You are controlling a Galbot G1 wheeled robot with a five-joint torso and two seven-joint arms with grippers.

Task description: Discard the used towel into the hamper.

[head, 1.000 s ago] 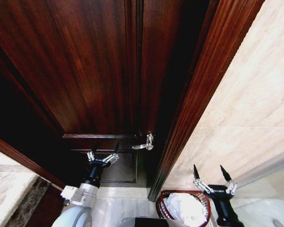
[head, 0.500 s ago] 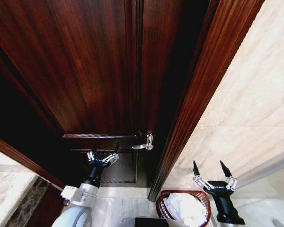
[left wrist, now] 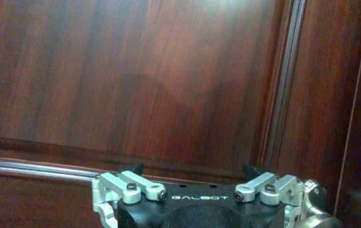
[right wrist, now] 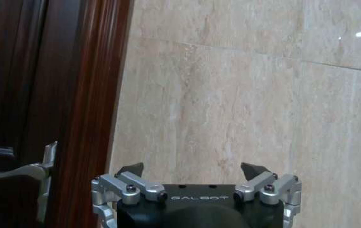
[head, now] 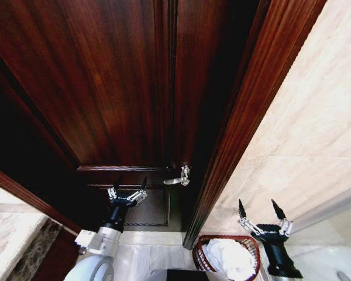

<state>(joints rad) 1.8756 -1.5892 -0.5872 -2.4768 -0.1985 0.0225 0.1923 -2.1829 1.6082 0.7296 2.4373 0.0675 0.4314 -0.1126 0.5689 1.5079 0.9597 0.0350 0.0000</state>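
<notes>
At the left of the head view the left pincer (head: 128,188) is held up in front of the dark wooden door (head: 105,88), its two black fingertips spread apart with nothing between them. The left wrist view shows the same: the left pincer (left wrist: 191,168) faces the door panel (left wrist: 167,80) close by, tips apart and bare.

Just right of that pincer, a silver lever handle (head: 178,178) sticks out from the door edge. Next comes the red-brown door frame (head: 245,117), running up and to the right, and beyond it the pale marble wall (head: 304,146).

At the foot of the frame, on the light tiled floor (head: 152,249), stands the hamper (head: 200,249): a small round basket of dark red-brown open weave with a thicker rim. It stands upright, its long axis vertical and its mouth opening upward toward the camera. A white towel (head: 228,257), crumpled, lies inside it and fills much of the opening.

Just right of the hamper and above its rim, the right pincer (head: 258,209) points level toward the marble wall, its fingertips spread wide and holding nothing. In the right wrist view the right pincer (right wrist: 191,169) faces the marble, tips apart, with the door frame (right wrist: 91,109) and the lever handle (right wrist: 15,172) to one side.
</notes>
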